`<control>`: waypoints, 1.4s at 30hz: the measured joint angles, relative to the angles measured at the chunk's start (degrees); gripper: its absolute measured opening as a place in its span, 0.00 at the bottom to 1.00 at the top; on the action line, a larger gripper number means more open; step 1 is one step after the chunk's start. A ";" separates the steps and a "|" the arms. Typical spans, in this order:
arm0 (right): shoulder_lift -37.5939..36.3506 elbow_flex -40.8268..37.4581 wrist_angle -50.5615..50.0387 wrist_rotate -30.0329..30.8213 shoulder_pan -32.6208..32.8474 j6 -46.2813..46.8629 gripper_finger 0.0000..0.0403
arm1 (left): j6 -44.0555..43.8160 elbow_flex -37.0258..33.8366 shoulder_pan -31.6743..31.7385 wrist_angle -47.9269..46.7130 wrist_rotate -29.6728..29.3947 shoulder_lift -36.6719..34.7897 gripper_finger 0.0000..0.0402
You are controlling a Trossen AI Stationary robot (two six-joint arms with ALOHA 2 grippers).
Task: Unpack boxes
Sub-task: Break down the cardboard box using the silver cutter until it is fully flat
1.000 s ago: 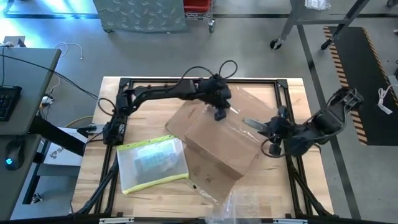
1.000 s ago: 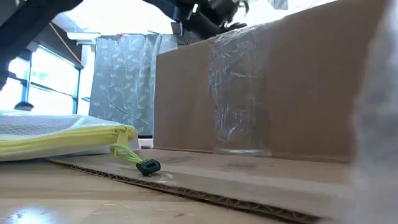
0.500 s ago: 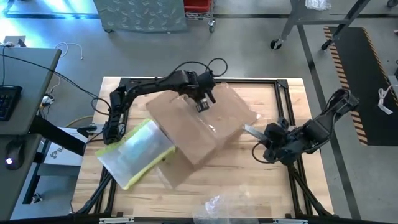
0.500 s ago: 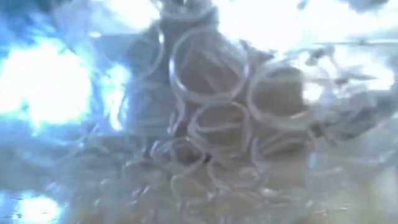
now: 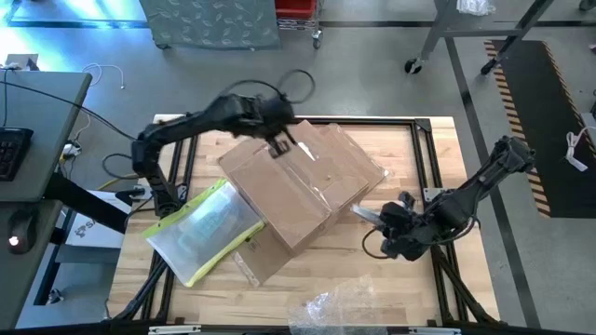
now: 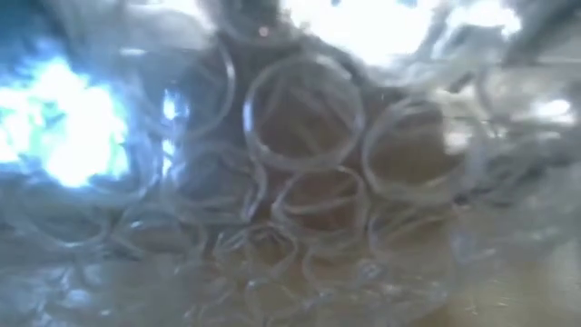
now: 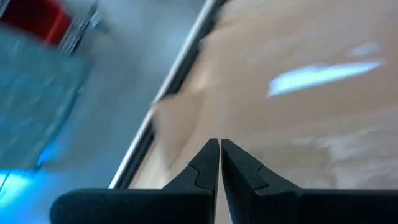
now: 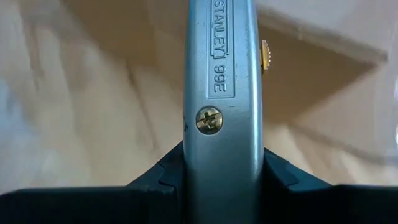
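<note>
The brown cardboard carton (image 5: 298, 186) lies turned askew at the table's middle, with clear tape on its top and one flap (image 5: 265, 256) flat on the wood. My left gripper (image 5: 277, 147) is shut above the carton's far left top edge (image 7: 186, 118). My right gripper (image 5: 391, 226) hovers to the carton's right, shut on a grey utility knife (image 5: 366, 214) that points at the carton. Against the carton's left side rests a clear sleeve with a yellow edge (image 5: 205, 231). My left gripper (image 7: 219, 152) has its shut fingertips by the carton's top edge near a corner; whether they touch it I cannot tell. My right gripper (image 8: 224, 171) pinches the knife's grey handle (image 8: 224, 134) between its two fingers (image 8: 168, 177). The knife lies along the fingers, slanting steeply down and lifted clear, pointing toward the table's left.
Crinkly bubble wrap (image 5: 340, 312) lies at the table's near edge and fills the low view (image 6: 300, 163). A black frame (image 5: 428, 149) runs round the tabletop. Bare wood shows to the carton's right and near right (image 5: 391, 288).
My left gripper has moved toward the table's left and far edges. The carton has slid left and turned, pushing the sleeve leftward and askew. The bubble wrap now covers the low view. My right gripper has carried the knife toward the near edge and slightly left.
</note>
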 joint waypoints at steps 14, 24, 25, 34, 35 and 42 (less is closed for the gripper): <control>-1.83 -23.82 44.30 26.12 0.86 -12.07 0.24 | 0.90 -22.67 18.30 1.59 3.03 -12.42 0.00; -1.85 -29.71 56.65 24.43 -8.39 -20.09 0.24 | 0.57 -45.73 16.14 24.38 31.47 -12.64 0.00; -1.85 -30.32 58.45 23.14 -9.73 -21.32 0.24 | 0.15 -46.28 15.35 24.66 32.34 -12.75 0.00; 0.84 -31.20 70.21 14.32 -19.94 -33.45 0.24 | -6.46 -47.63 7.17 13.04 35.09 -15.77 0.00; 0.97 -31.20 70.34 14.30 -20.58 -33.86 0.24 | -7.21 -47.63 6.24 11.95 35.02 -16.93 0.00; 1.06 -31.20 75.00 13.13 -26.41 -40.36 0.24 | -13.03 -47.59 2.57 12.99 32.65 -26.78 0.00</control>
